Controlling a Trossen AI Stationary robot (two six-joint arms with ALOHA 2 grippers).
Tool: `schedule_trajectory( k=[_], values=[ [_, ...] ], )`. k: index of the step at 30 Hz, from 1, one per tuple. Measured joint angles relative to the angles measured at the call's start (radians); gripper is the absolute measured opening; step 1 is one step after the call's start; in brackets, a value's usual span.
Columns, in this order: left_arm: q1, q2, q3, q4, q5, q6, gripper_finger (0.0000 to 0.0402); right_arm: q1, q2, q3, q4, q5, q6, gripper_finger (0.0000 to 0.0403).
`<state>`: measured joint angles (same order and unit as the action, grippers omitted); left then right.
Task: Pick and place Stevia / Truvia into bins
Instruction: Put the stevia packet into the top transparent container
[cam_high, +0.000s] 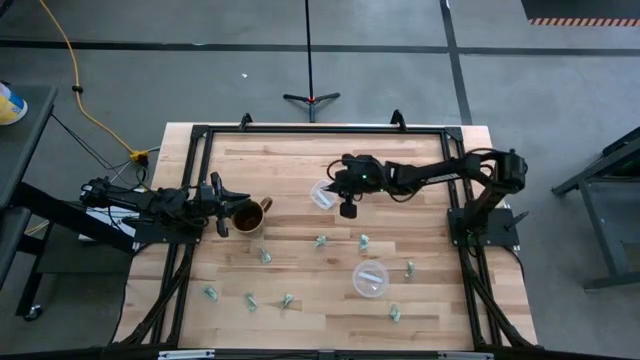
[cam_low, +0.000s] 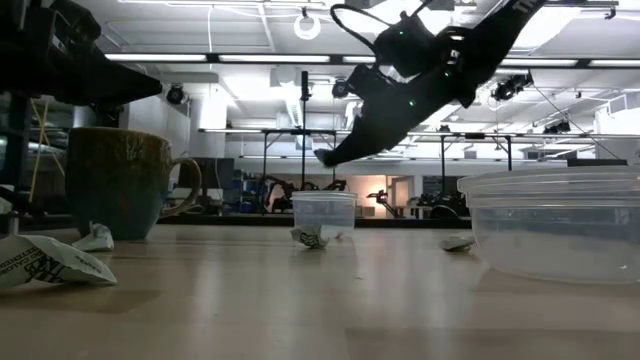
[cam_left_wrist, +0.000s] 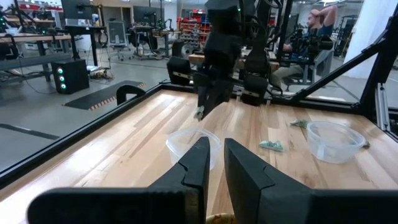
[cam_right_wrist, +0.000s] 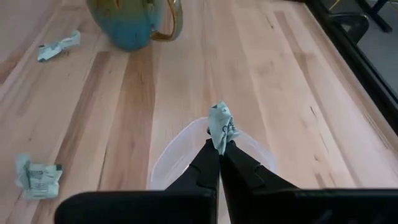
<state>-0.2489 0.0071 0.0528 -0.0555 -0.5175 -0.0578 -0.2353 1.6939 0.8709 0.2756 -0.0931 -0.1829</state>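
Green-and-white Stevia packet (cam_right_wrist: 221, 129) sits clamped in the right end effector (cam_right_wrist: 219, 151) directly above the far clear cup (cam_right_wrist: 177, 163), so part the fingers only once the packet hangs squarely over the opening, low enough not to flutter past the rim.

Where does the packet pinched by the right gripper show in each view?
High view: hidden under the right gripper.
Low view: packet at the fingertips, above the far cup.
Left wrist view: packet above that cup.
Right wrist view: packet centre.
Shared landmark: that cup.
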Motion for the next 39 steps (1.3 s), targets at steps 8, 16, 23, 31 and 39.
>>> schedule_trajectory(
  k=[8,16,23,31,39],
  values=[
    [0.000,0.000,0.000,-0.001,0.000,0.000,0.0083,0.000,0.003,0.014,-0.012,0.009,0.002,0.0038],
    [0.000,0.000,0.000,-0.003,0.000,0.000,0.0083,-0.001,0.002,0.014,-0.019,0.016,0.011,0.0129],
    [0.000,0.000,0.000,-0.005,0.000,0.000,0.0083,0.010,-0.100,0.013,-0.250,-0.288,-0.021,0.0160],
    [0.000,0.000,0.000,-0.007,0.000,0.000,0.0083,0.095,-0.118,0.012,-0.628,-0.322,-0.113,0.0161],
    [0.000,0.000,0.000,-0.007,0.000,0.000,0.0083,0.198,-0.109,0.012,-0.704,-0.283,-0.152,0.0176]
  ],
)
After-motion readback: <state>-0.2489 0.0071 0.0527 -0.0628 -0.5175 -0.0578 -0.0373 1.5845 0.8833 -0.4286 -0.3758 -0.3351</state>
